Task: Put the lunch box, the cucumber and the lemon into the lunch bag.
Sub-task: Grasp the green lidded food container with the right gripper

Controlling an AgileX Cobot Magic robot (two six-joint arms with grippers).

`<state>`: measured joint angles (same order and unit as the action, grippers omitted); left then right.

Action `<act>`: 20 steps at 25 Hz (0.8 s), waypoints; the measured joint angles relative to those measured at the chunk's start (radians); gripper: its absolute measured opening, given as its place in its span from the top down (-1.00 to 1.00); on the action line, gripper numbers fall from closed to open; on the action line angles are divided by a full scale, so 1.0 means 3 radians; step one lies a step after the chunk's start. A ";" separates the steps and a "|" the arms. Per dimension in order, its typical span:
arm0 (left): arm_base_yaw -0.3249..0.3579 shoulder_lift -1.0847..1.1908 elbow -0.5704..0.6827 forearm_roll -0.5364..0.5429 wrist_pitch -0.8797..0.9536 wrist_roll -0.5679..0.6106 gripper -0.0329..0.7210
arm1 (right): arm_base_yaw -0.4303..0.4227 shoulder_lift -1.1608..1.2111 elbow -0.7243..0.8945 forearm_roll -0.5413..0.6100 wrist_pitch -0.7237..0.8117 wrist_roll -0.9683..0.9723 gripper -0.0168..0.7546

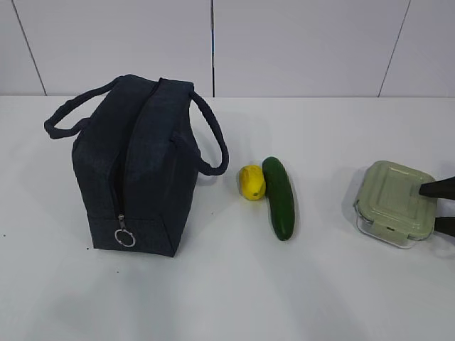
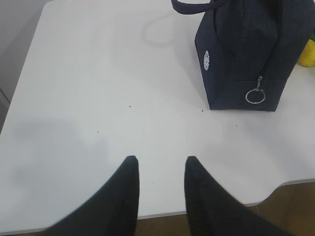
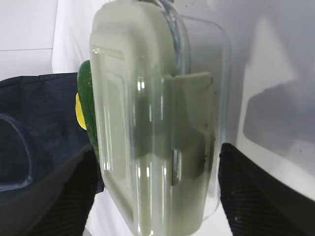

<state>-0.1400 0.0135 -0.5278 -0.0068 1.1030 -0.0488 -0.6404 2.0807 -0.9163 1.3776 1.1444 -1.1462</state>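
While my right gripper (image 1: 442, 207) straddles the lunch box (image 1: 393, 202) at the table's (image 1: 227, 298) right, jaws wide and not visibly clamped, the zipped lunch bag (image 1: 138, 170) stands far left, nearer my half-open, empty left gripper (image 2: 161, 169).

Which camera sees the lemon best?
The exterior view: the whole lemon lies on the table, touching the cucumber. The left wrist view catches only a yellow edge beside the bag. The right wrist view shows a sliver behind the lunch box.
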 joint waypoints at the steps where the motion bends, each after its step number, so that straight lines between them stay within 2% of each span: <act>1: 0.0000 0.0000 0.0000 0.0000 0.0000 0.0000 0.28 | 0.0005 0.0005 0.0000 0.0024 0.0000 -0.0022 -0.56; 20: 0.0000 0.0000 0.0000 0.0000 0.0000 0.0000 0.28 | 0.0022 0.0193 0.0000 0.0244 0.0008 -0.0245 -0.56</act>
<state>-0.1400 0.0135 -0.5278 -0.0068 1.1030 -0.0488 -0.6340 2.1385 -0.9163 1.4507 1.1468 -1.2198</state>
